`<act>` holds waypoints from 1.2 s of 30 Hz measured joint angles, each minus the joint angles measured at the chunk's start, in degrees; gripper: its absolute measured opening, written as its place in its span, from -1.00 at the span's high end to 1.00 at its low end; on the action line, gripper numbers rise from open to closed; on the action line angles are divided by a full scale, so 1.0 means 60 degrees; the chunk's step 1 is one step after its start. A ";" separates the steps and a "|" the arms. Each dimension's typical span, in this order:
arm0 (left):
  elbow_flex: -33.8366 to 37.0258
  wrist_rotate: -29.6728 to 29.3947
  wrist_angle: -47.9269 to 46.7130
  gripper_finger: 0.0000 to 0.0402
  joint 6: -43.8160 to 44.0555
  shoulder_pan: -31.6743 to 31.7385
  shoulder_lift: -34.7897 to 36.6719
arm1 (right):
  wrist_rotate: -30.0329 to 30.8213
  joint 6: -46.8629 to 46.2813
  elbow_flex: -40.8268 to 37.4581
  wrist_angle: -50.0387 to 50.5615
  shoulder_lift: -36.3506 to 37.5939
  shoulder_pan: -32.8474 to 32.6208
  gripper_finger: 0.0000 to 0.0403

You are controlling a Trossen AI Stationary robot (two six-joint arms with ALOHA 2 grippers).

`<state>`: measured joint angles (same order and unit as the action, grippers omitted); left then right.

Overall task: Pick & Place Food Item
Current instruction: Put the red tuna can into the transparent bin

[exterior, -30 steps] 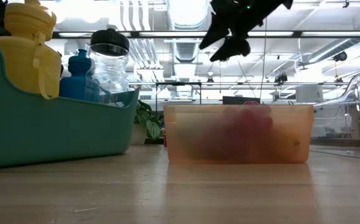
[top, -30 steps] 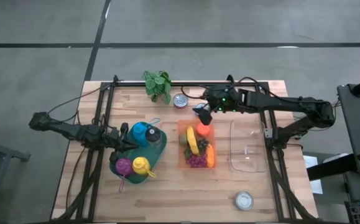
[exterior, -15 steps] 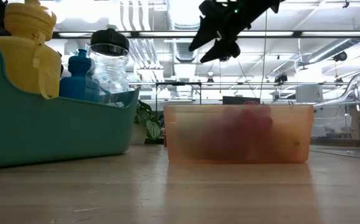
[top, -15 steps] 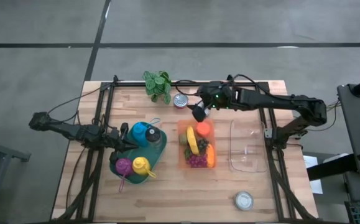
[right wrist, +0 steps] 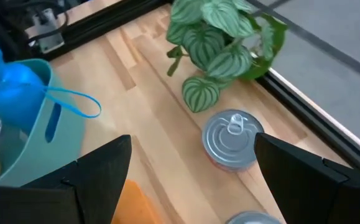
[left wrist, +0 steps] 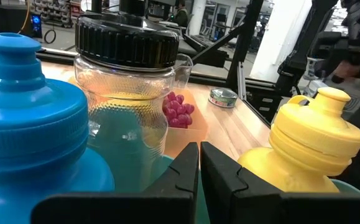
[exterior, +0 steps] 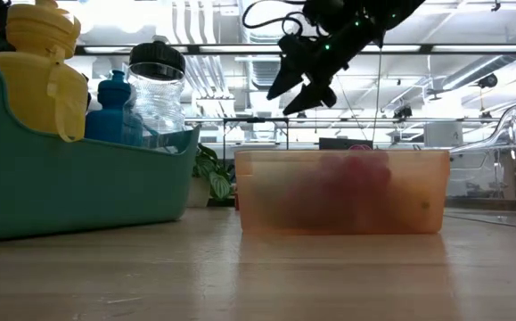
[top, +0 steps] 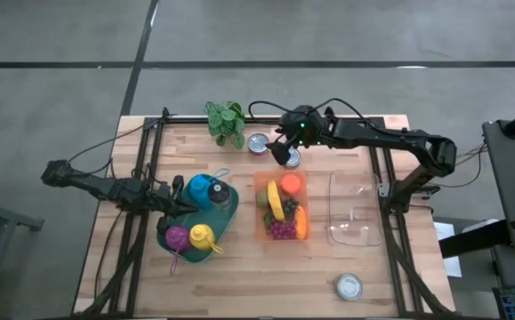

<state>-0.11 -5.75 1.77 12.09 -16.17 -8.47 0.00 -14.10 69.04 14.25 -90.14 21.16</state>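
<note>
The tin can [top: 258, 144] is standing at the table's far edge, right of the potted plant [top: 226, 121]. The right gripper [top: 284, 153] is hovering beside it, jaws spread, seemingly lining up a grasp. The left gripper [left wrist: 199, 163] is waiting, clenched empty, at the teal bin [top: 224, 223].

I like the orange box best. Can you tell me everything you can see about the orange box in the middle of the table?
The orange box is a see-through plastic tub, rectangular, with no lid, sitting flat on the wooden table. It lies between the teal bin and the clear tray, touching neither. Inside are toy foods: a yellow banana, purple grapes, an orange carrot and a round orange-red piece. From the low view its walls look cloudy, with blurry red and orange shapes behind. No gripper touches it.
</note>
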 joint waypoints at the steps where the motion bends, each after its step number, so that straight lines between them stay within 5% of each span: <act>1: -0.0001 0.0002 0.0001 0.89 0.0001 -0.0002 0.0000 | -0.0140 0.0184 0.0000 -0.0041 -0.0020 0.0047 -0.68; 14: -0.0001 0.0002 0.0001 0.89 -0.0008 -0.0002 0.0000 | -0.1153 0.1383 -0.0007 -0.0254 -0.0122 0.0300 -0.68; 19: -0.0005 0.0000 0.0128 0.89 -0.2147 0.0001 0.0007 | -0.1323 0.1127 -0.0007 -0.0257 -0.0122 0.0315 -0.68; 36: -0.0001 -0.0104 0.0032 0.89 -0.0470 0.0001 0.0000 | -0.1262 0.0090 0.0178 -0.0207 -0.0115 0.0314 -0.68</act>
<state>-0.12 -6.38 1.96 9.27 -16.16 -8.47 -7.57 -13.56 70.11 13.01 -90.83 23.04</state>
